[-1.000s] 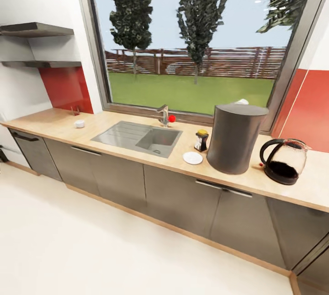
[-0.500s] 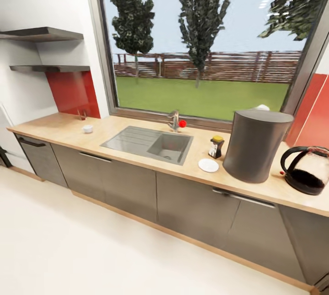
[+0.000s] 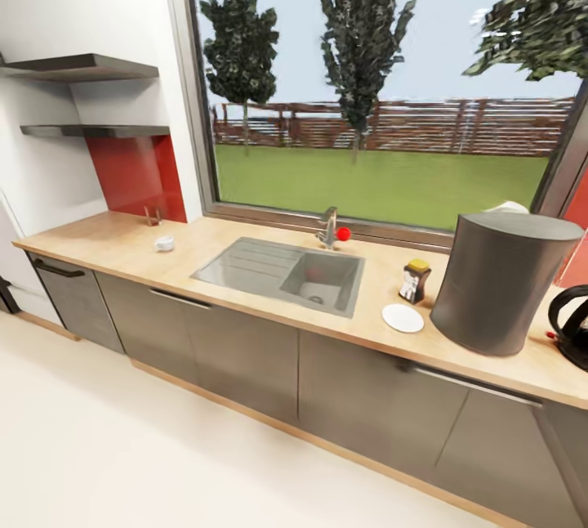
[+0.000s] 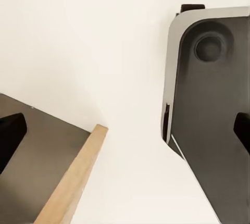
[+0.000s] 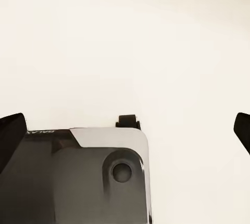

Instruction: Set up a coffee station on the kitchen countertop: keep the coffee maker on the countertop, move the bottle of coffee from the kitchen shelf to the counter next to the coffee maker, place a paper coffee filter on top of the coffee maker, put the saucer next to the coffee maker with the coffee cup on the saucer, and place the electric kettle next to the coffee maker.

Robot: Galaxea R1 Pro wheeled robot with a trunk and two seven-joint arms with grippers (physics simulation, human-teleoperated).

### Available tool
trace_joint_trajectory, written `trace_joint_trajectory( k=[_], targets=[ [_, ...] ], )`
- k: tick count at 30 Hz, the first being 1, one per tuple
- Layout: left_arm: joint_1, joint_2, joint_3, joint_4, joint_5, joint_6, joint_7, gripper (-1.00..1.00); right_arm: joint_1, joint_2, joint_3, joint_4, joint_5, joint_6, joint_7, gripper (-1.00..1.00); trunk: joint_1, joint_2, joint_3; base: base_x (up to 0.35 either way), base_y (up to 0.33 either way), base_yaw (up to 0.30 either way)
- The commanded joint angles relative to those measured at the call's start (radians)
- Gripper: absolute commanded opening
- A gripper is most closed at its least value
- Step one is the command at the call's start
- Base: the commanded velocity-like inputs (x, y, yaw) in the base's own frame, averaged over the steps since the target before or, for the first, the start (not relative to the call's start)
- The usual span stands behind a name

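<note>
Mirrored "GALAXEA" on the robot base (image 5: 78,182)

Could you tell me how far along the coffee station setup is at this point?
Done, it seems: the coffee maker stands on the countertop, with the coffee bottle, saucer and kettle beside it. In hand: nothing; the left gripper and right gripper have open, empty jaws. Left: the cup sits beyond the sink, off the saucer; the filter's place is unclear.

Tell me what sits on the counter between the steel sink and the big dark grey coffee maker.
In the head view, between the steel sink and the dark grey cylindrical coffee maker: a yellow-lidded coffee bottle and a round white saucer.
</note>
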Motion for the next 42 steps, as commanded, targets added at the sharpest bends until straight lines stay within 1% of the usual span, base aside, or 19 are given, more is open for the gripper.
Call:
trace_joint_trajectory(
  k=[1, 8, 19, 42],
  targets=[
    [0.000, 0.000, -0.008, -0.003, 0.009, 0.007, 0.004, 1.00, -0.001, 0.000, 0.009, -0.001, -0.010, 0.003, 0.003, 1.00, 0.001, -0.002, -0.001, 0.284, 0.220, 0.000],
    [0.000, -0.001, -0.009, -0.003, 0.009, 0.007, 0.004, 1.00, -0.001, 0.000, 0.008, -0.001, -0.011, 0.003, 0.002, 1.00, 0.001, -0.002, 0.008, 0.285, 0.220, 0.000],
    [0.000, 0.001, -0.009, -0.004, 0.010, 0.007, 0.002, 1.00, 0.000, 0.000, 0.009, -0.001, -0.011, 0.003, 0.000, 1.00, 0.001, -0.002, 0.010, 0.285, 0.220, 0.018],
    [0.000, -0.003, -0.008, -0.005, 0.010, 0.007, 0.002, 1.00, 0.000, 0.000, 0.009, -0.001, -0.010, 0.003, 0.000, 1.00, 0.001, -0.002, 0.033, 0.275, 0.232, 0.203]
  ],
)
